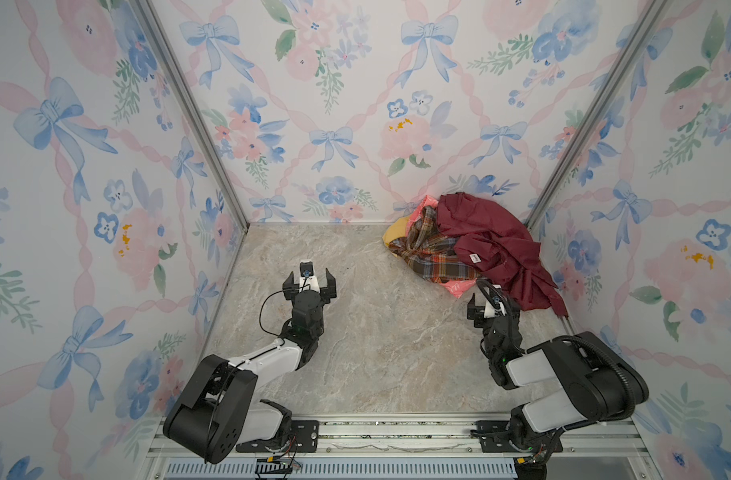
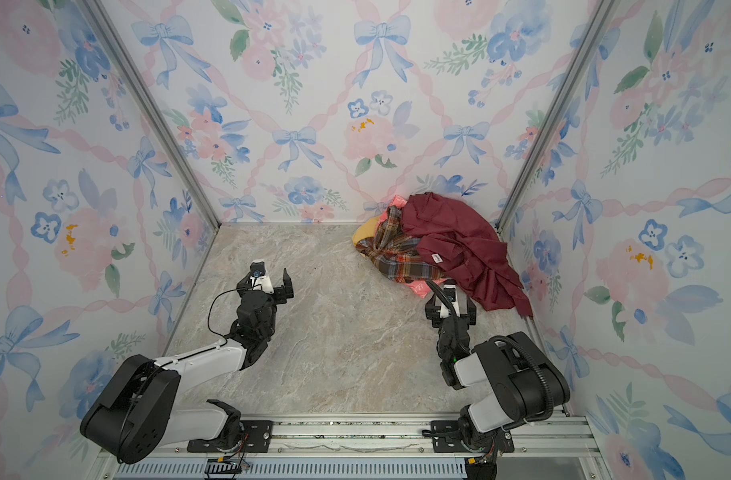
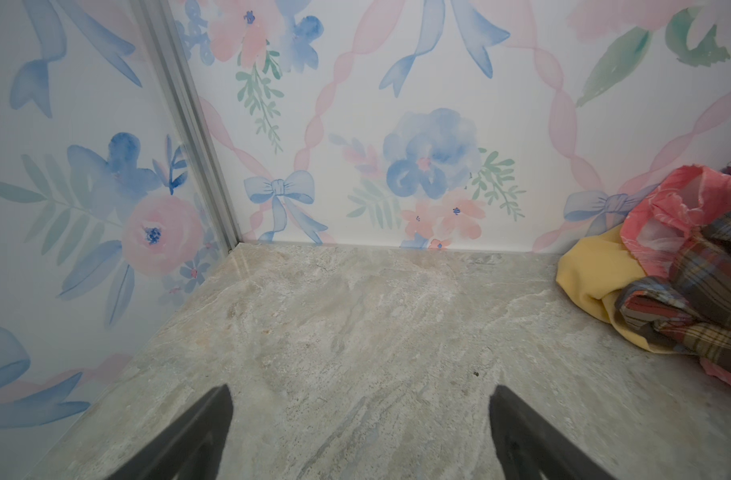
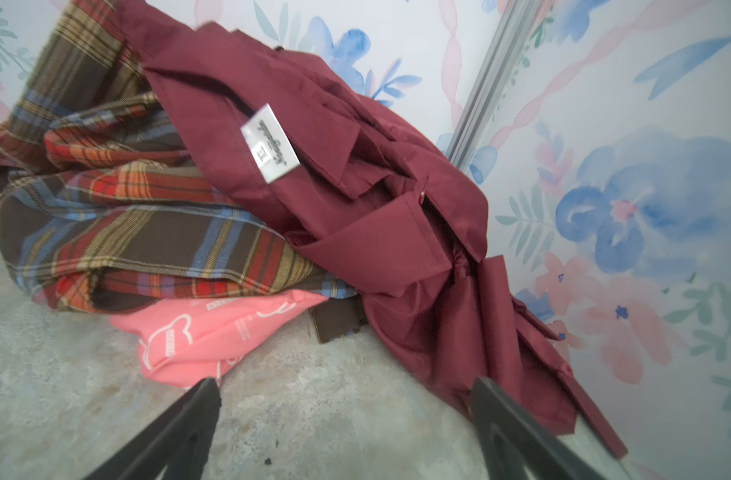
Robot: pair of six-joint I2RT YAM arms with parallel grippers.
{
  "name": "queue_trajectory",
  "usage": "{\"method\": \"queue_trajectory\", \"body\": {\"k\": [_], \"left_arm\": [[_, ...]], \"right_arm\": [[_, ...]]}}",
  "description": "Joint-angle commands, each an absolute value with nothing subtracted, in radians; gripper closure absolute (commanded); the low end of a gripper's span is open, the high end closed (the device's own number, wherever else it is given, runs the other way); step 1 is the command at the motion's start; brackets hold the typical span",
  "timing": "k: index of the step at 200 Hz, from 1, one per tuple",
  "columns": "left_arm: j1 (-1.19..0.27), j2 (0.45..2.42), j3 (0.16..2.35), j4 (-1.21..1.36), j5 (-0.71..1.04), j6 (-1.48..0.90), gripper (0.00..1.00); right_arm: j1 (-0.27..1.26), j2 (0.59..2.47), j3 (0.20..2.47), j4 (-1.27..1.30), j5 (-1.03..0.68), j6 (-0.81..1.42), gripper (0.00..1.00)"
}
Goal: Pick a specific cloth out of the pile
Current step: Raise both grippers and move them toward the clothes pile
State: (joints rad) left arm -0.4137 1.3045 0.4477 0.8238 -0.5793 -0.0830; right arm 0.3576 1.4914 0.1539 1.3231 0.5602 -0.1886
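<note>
Marbled grey tabletop [image 1: 355,353], floral-papered walls [image 1: 334,104] on 3 sides. L claw [image 1: 310,277] wide open, empty, over bare top, well apart from pile [image 1: 472,245]. R claw [image 4: 346,388] wide open, empty, just beside pink cloth [image 4: 214,332], whose corner pokes from under plaid shirt [image 4: 148,232]. Maroon garment [image 4: 355,187] on top, yellow one [image 1: 395,232] at far L of pile.

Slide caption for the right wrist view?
Open right gripper faces pink printed cloth poking from under the pile.
</note>
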Motion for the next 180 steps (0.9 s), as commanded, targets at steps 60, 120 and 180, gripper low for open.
{"method": "queue_trajectory", "body": {"k": [60, 120, 180], "left_arm": [[-0.434, 1.219, 0.601, 0.568, -0.211, -0.384, 0.02], [-0.436, 1.240, 0.657, 0.526, -0.072, -0.455, 0.06], [-0.436, 1.262, 0.708, 0.492, -0.010, -0.489, 0.03]], "right_arm": [[0.679, 1.247, 0.324, 1.000, 1.017, -0.365, 0.03], [0.712, 1.041, 0.521, 0.205, 1.045, 0.297, 0.03], [0.718, 1.074, 0.669, -0.207, 0.971, 0.727, 0.02]]}}
